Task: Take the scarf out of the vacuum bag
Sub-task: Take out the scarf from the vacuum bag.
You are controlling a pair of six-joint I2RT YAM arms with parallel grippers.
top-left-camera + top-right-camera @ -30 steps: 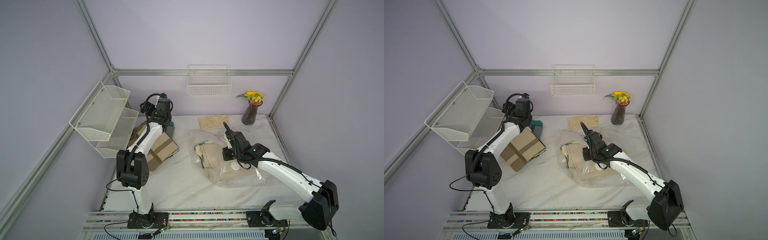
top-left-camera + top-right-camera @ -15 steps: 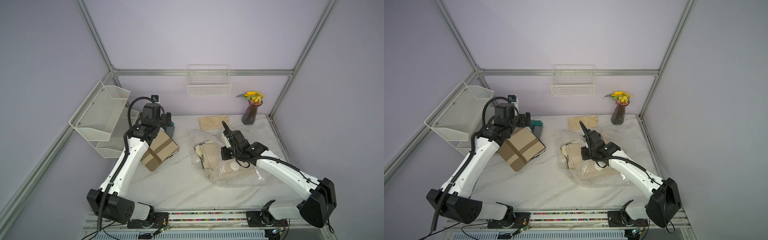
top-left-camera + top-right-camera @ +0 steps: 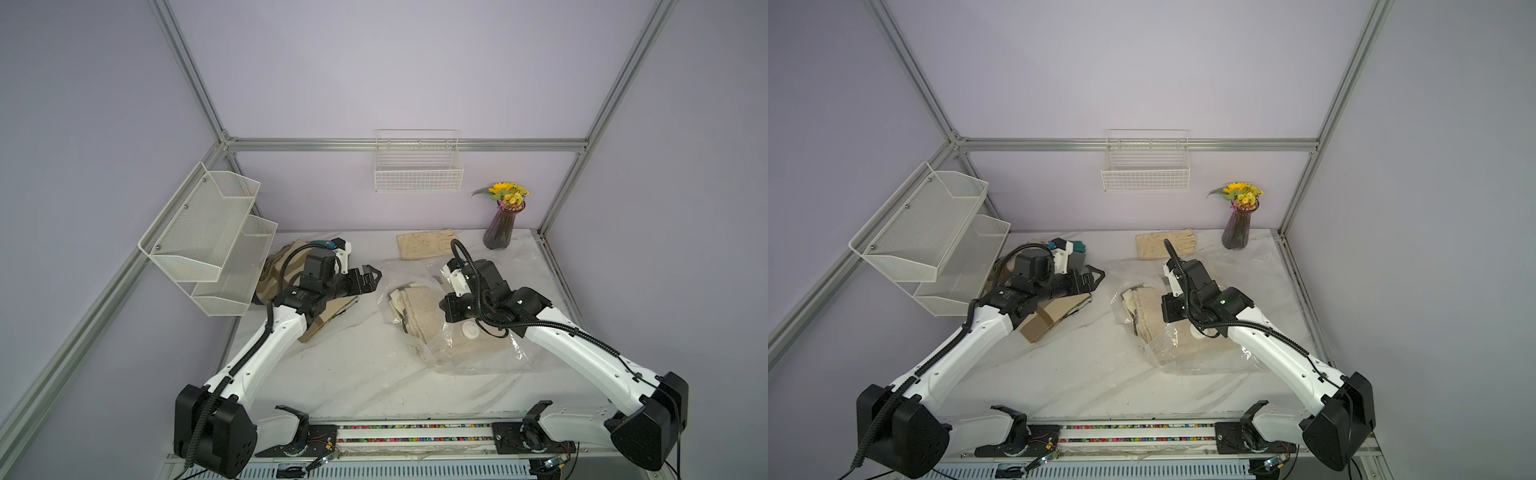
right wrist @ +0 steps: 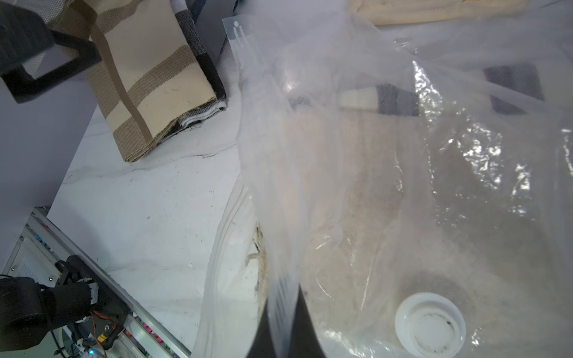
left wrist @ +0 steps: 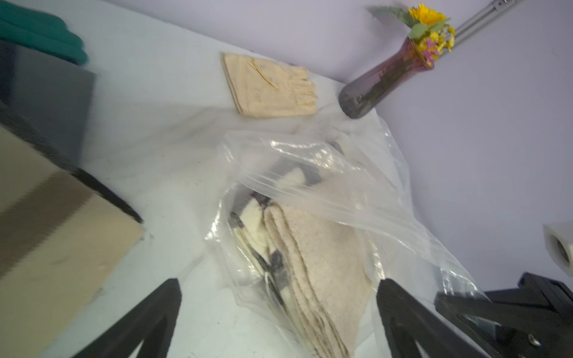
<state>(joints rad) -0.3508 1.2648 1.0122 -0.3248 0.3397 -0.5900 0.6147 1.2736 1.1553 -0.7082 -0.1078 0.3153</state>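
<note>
Currently: crinkly clear bag, white valve, beige scarf inside; right gripper pinches bag film; left gripper wide open, empty. White marble table, lilac walls.

Hi front stereo pair, wrist close-ups

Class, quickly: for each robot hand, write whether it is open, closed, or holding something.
Left hand: open, holding nothing.
Right hand: closed on the vacuum bag.

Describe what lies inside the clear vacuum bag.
A folded beige scarf with dark-striped edges shows through the vacuum bag. Its portion beneath the right arm is hidden.
</note>
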